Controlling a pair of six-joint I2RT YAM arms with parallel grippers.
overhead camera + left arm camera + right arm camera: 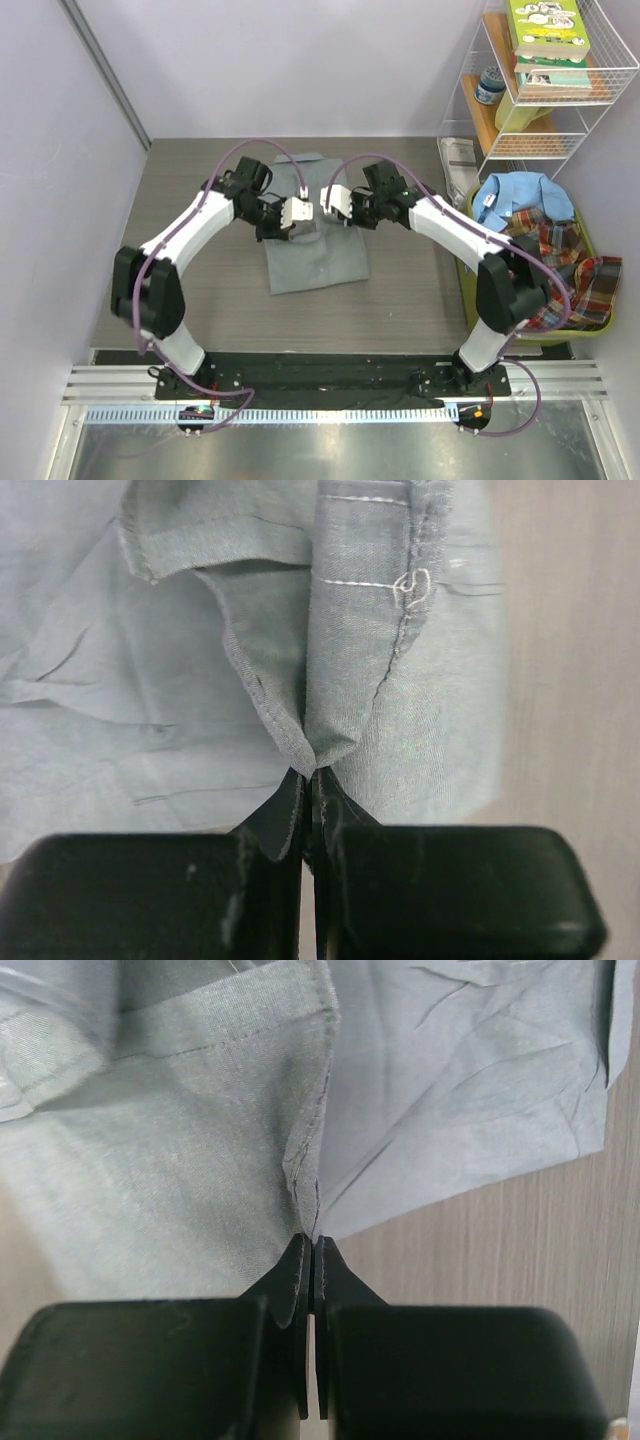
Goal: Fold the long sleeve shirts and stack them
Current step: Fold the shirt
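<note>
From the near edge of the grey wood-grain table [180, 300], the two white arms reached out over the plain muted grey collared cloth shirt [318, 262], which lay part-folded at the middle of the tabletop. Its long axis ran straight away from the arm bases. The broad flat part of that shirt lay on the near side of both tools, and a narrower strip of it showed beyond them.

Over the shirt's left side, the left gripper [310, 780] had its black jaws pressed together on a pinched ridge of the grey cloth, near a stitched hem. The right gripper [311, 1245] was clamped the same way on a hemmed edge just beside it. Seen from above, the two tools stood side by side, close but apart, one on each side of the shirt's middle, so neither arm was better placed. The next move would probably carry the raised edge along the long axis, both arms travelling together so the fold stayed square.

To the right of the grey shirt, an olive-green plastic bin [597, 328] held a light blue collared shirt [520, 195] and a red-green plaid shirt [570, 275], both crumpled. Beyond these stood a white wire shelf rack [484, 118].
</note>
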